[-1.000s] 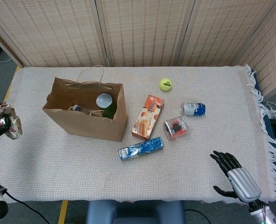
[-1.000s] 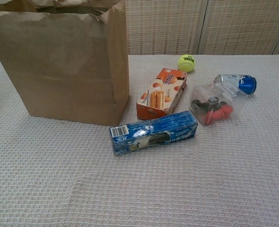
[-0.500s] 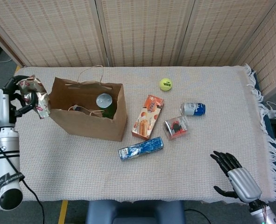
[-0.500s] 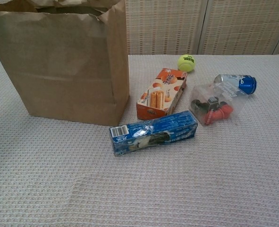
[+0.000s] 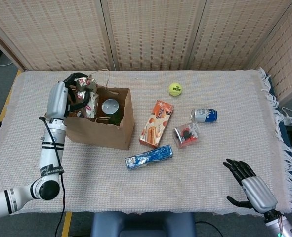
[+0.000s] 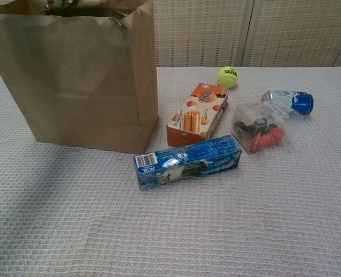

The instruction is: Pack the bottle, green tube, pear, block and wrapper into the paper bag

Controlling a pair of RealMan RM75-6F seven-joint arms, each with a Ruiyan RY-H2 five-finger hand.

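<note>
wrapper [image 5: 86, 91]: I hold it in my left hand [image 5: 74, 96], right over the open top of the paper bag [image 5: 99, 129]. It is crinkly and shiny. My fingers are clamped on it. I have not let go.
bottle [image 5: 110, 107]: already in the bag. I can see its round grey top near the right side.
other things in the bag: something dark lies at the bottom, but I cannot tell what it is. I cannot see the green tube, the pear or the block anywhere on the bench [image 5: 210, 168], so I think they are inside too.
how far along: almost done, I think. The wrapper looks like the last thing. I need to lower it and let it drop in.
right hand [image 5: 247, 185]: it is held still above the near right corner of the bench, well away from everything. Its fingers are apart and it holds nothing.
</note>
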